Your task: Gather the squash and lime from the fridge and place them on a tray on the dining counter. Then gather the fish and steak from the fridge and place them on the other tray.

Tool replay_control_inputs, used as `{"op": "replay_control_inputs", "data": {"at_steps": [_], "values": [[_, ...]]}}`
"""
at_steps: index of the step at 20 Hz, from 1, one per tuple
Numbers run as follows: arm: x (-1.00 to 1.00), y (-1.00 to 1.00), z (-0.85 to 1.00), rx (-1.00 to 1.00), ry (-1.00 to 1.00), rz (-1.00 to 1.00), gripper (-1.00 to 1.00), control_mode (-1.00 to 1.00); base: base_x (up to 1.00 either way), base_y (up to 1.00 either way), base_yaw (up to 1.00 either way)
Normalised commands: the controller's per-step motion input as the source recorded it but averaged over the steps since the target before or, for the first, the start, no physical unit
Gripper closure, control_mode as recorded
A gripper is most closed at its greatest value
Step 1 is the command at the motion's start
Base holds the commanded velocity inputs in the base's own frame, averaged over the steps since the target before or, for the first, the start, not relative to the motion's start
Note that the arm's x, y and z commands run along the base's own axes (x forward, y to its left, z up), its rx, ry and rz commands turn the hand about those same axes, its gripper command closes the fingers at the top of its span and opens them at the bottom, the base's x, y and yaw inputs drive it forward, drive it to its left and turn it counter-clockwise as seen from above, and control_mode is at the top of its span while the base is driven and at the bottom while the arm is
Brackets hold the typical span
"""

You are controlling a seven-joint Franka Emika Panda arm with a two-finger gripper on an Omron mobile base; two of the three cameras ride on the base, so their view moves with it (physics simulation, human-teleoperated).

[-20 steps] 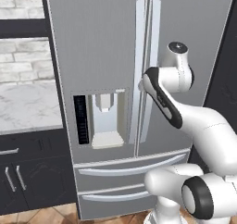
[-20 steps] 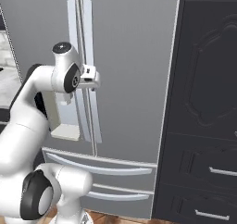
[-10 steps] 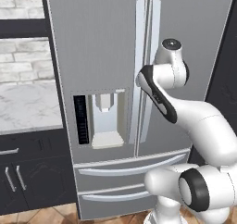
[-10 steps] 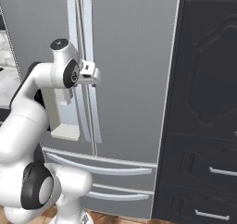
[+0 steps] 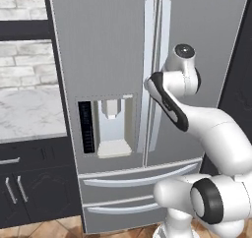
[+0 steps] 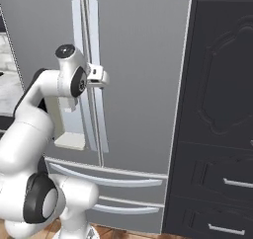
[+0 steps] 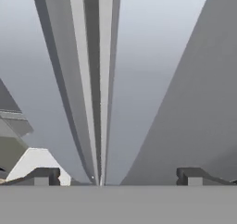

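Smooth brushed-steel fridge [image 5: 113, 50]

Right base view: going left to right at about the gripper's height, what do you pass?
Robot arm → gripper at the fridge's bar handles → plain right fridge door → dark panelled cabinet.
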Motion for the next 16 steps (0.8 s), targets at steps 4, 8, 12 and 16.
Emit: {"op": "replay_control_inputs", "data": {"at_steps": [4, 8, 12, 16], "values": [[0.33, 0.00, 0.01, 0.00, -0.01, 0.01, -1.00, -1.00, 0.00, 0.00, 0.00], [0.36, -0.06, 0.00, 0.00, 0.01, 0.00, -1.00, -1.00, 0.00, 0.00, 0.00], [0.34, -0.07, 0.00, 0.00, 0.00, 0.00, -1.00, -1.00, 0.00, 0.00, 0.00], [0.33, -0.03, 0.00, 0.00, 0.00, 0.00, -1.00, -1.00, 0.00, 0.00, 0.00]]}}
